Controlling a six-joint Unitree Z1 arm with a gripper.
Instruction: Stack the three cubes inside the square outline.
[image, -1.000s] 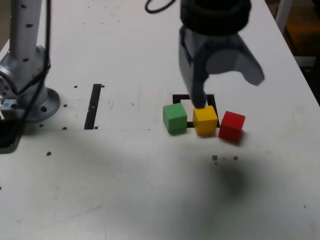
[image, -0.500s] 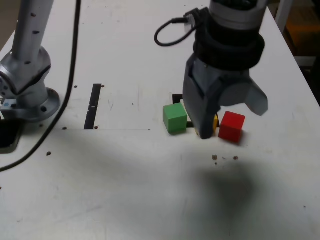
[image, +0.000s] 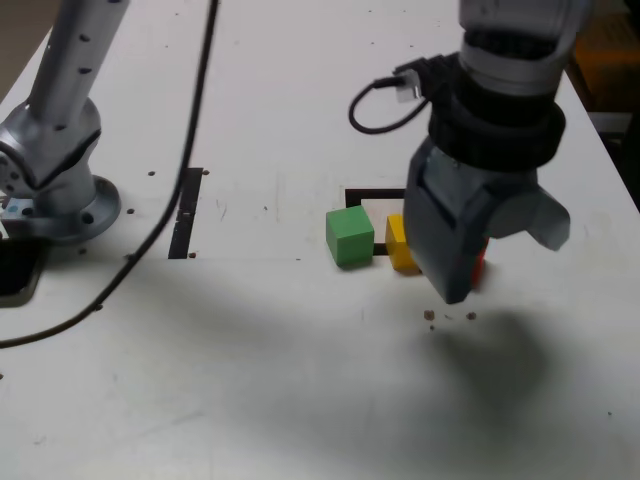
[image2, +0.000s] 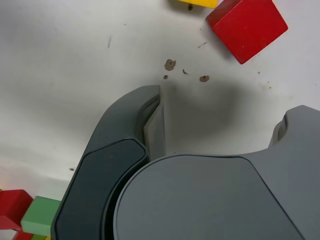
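A green cube (image: 350, 236) sits on the white table just in front of the square outline (image: 372, 194), whose black frame shows only in part. Beside it, toward the exterior view's right, the yellow cube (image: 400, 246) is half hidden by my gripper (image: 500, 262). The gripper hangs open and empty over the red cube (image: 480, 268), of which only a sliver shows. In the wrist view the red cube (image2: 247, 26) lies on the table beyond the open gripper (image2: 220, 107), apart from the grey fingers (image2: 147, 117). An edge of the yellow cube (image2: 196, 2) shows beside it.
The arm's base (image: 60, 195) stands at the exterior view's left, with a straight black strip (image: 186, 212) beside it. A black cable (image: 385, 100) loops off the wrist. Dark specks (image: 430, 316) mark the table near the cubes. Small red and green shapes (image2: 30, 212) show in a corner of the wrist view.
My gripper has moved from above the yellow cube toward the exterior view's right and nearer the camera, now covering the red cube. It stays open. The cubes have not moved.
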